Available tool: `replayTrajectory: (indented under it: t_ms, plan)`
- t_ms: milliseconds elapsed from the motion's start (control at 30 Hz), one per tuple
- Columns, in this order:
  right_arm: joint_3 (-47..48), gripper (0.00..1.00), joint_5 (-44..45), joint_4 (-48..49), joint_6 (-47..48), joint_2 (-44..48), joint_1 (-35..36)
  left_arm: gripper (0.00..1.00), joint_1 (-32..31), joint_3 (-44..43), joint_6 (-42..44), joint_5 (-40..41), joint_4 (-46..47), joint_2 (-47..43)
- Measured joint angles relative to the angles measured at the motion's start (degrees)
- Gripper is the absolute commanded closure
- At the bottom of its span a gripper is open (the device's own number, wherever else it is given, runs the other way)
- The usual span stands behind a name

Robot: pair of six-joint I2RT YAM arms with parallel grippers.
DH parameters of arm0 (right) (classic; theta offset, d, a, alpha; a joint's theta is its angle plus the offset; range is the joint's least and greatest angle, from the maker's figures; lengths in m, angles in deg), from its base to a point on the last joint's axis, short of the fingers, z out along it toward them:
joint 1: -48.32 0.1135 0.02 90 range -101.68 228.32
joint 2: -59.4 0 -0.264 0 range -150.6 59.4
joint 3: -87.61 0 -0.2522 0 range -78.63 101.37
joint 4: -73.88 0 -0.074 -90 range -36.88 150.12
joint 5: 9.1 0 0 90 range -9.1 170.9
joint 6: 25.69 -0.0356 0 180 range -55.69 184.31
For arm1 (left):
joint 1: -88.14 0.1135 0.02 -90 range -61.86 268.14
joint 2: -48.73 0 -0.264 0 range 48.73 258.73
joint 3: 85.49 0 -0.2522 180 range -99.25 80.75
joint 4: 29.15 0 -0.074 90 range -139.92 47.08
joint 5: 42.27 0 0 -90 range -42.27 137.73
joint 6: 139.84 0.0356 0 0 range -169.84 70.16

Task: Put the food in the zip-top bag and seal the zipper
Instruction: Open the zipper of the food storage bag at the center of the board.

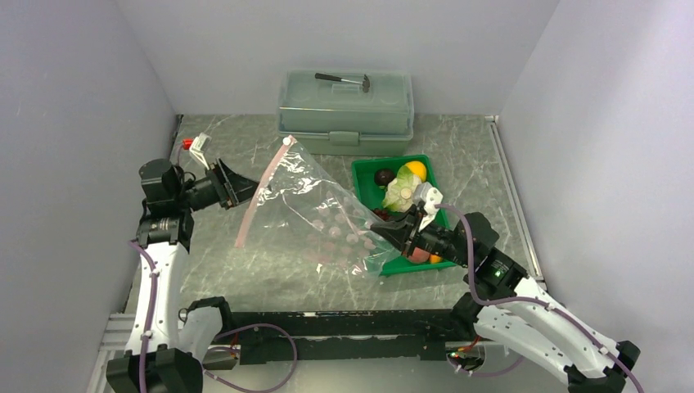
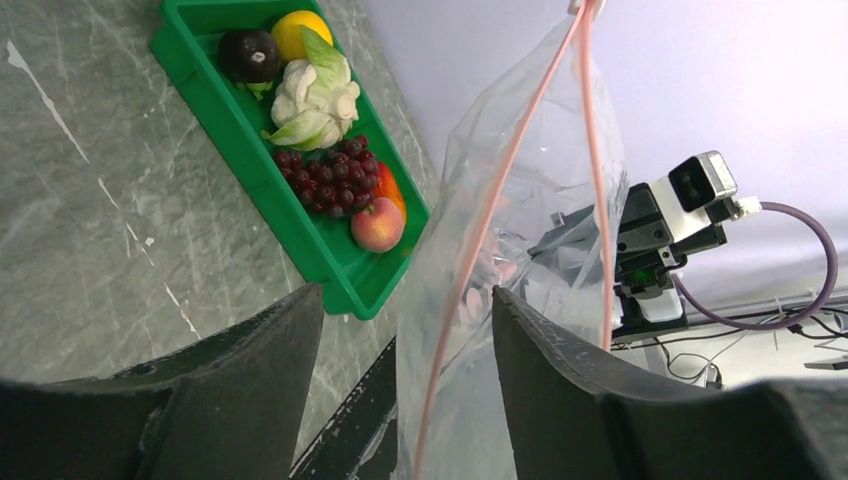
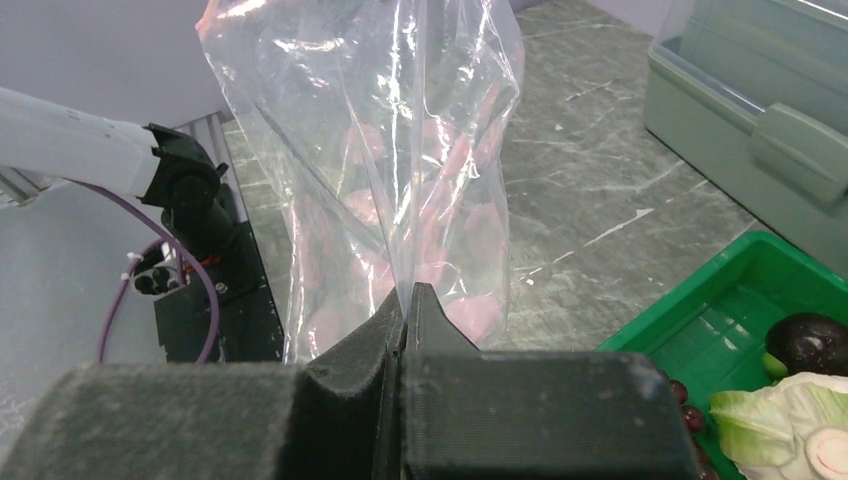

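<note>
while the right gripper pinches the zip-top bag, left gripper gapes astride its rim; green tray of food beside, toolbox behind.

We see a glossy, crinkled clear plastic bag, a shiny green plastic tray, a smooth marbled table, and matt, grainy black fingers.

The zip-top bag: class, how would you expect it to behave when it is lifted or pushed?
Probably floppy: the bag creases and sags along its length. Likely very light, since the right gripper holds it up by one thin pinched fold. Possibly slippery, as its clear film looks smooth and glossy.
</note>
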Motion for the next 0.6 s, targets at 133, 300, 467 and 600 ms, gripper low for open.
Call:
replayTrajectory:
  t_ms: [133,300,467,600]
  plan:
    - [0.37,1.00,0.02,-0.17,-0.04,0.31,0.00,0.41,-0.35,0.00,0.09,-0.22,-0.02,-0.17]
    - [0.94,1.00,-0.02,-0.24,-0.04,0.24,0.00,0.47,-0.87,0.00,0.87,-0.46,-0.26,-0.72]
    - [0.96,1.00,-0.04,-0.22,-0.20,0.24,0.00,0.49,-1.97,0.00,1.55,-0.90,-0.68,-0.72]
    - [0.96,1.00,-0.24,-0.20,-0.48,0.02,0.00,0.54,-3.23,0.00,2.32,-1.18,-1.57,-0.70]
